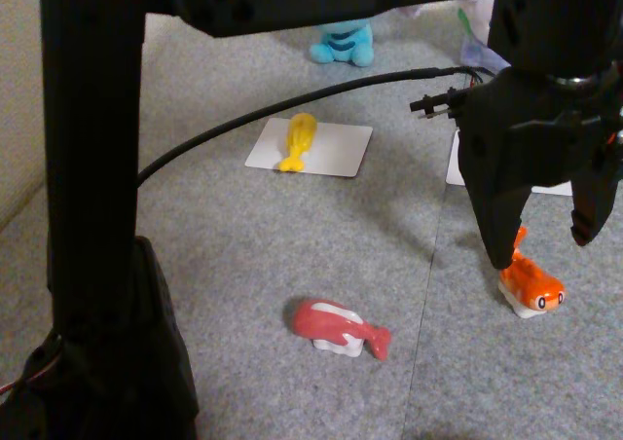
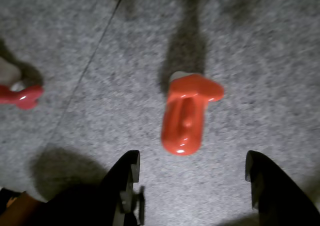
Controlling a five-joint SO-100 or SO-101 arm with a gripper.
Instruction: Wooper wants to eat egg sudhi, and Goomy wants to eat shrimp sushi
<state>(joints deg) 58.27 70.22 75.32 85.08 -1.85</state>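
Fixed view: gripper (image 1: 545, 250) seen part open, nothing held, poised above shrimp sushi (image 1: 531, 289) on grey carpet (image 1: 243, 236); egg sudhi (image 1: 297, 141) is laid on white card (image 1: 336, 148) before Wooper (image 1: 343, 41).

Wrist view: shrimp sushi (image 2: 187, 116) is found ahead of parted fingers (image 2: 125, 178), centred between them, untouched.

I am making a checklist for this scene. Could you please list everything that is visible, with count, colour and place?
egg sudhi: one, yellow, lying on the left white card.
white cards: two, one mid-floor, one partly hidden behind the gripper.
Wooper: one, light blue, at the far top, head hidden.
shrimp sushi: one, orange, on the carpet right, under the gripper.
red sushi piece: one, red with white base, front centre.
carpet: grey, covering the floor.
cable: one, black, running to the arm.
gripper: one, black, open above the shrimp.
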